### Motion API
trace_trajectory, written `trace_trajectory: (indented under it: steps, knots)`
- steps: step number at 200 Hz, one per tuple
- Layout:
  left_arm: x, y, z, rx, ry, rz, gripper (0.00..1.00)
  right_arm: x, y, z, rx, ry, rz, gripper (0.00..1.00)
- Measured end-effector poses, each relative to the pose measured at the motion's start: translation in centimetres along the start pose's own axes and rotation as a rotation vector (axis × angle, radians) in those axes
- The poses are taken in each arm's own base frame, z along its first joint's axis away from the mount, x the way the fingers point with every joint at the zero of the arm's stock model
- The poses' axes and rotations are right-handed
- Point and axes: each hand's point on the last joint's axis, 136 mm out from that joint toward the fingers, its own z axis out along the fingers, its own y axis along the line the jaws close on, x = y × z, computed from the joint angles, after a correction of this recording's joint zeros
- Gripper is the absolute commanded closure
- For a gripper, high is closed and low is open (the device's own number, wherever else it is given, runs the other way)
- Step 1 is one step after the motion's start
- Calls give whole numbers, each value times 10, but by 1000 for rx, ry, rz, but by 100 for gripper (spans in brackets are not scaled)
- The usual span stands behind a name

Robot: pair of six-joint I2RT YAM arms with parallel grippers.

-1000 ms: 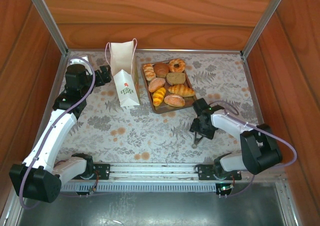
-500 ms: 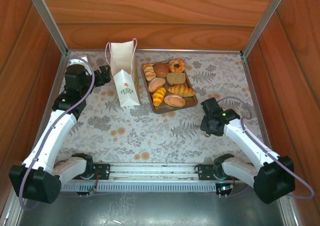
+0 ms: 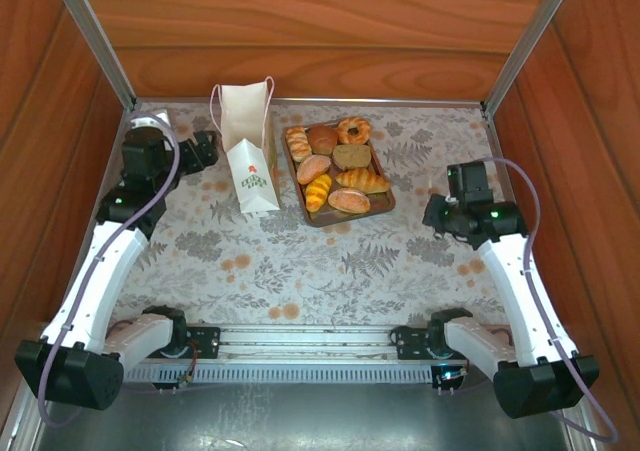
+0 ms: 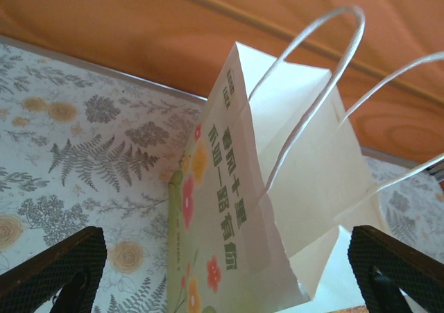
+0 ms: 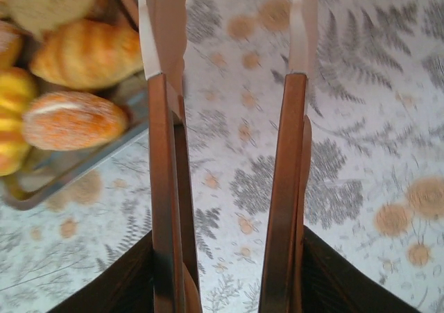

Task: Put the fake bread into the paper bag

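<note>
Tongs (image 5: 166, 188) clamped in my right pincer (image 3: 438, 214), tips spread, nothing between them. Fake bread (image 3: 335, 166) lies ahead-left of it on the tray (image 3: 388, 207), likely none bagged yet. Step: approach for first pick. Next: swing left, straddle one roll, squeeze. Left pincer (image 3: 207, 151) wide open, paper bag (image 3: 250, 156) upright just ahead between its jaws. Bare table (image 3: 300, 261) below the right one, side wall (image 3: 560, 171) near its outer side

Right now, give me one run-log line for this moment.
left gripper: open, facing paper bag | right gripper: holding tongs | fake bread: on tray
</note>
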Motion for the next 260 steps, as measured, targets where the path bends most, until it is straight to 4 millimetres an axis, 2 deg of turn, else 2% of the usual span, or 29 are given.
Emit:
trace_trajectory:
  steps: [28, 52, 93, 120, 151, 204, 260]
  knots:
    - [-16, 2, -11, 29, -8, -66, 5, -24, 24, -12, -103, -11, -133, 49]
    - [-23, 3, -15, 63, 11, -121, 5, -30, 41, -9, -172, 4, -254, 49]
    - [-26, -10, 3, 149, 98, -164, 7, -29, 57, -8, -260, -3, -462, 49]
    - [-14, -13, 22, 181, 176, -189, 7, -21, 61, -9, -265, -2, -620, 48]
    - [-3, -8, 36, 174, 227, -218, 7, -3, 67, -10, -249, -8, -828, 48]
    - [-4, -8, 38, 177, 221, -230, 7, 27, 63, 4, -166, 38, -1099, 47]
    - [-2, -5, 42, 173, 213, -253, 7, 42, 63, 29, -51, 133, -1304, 47]
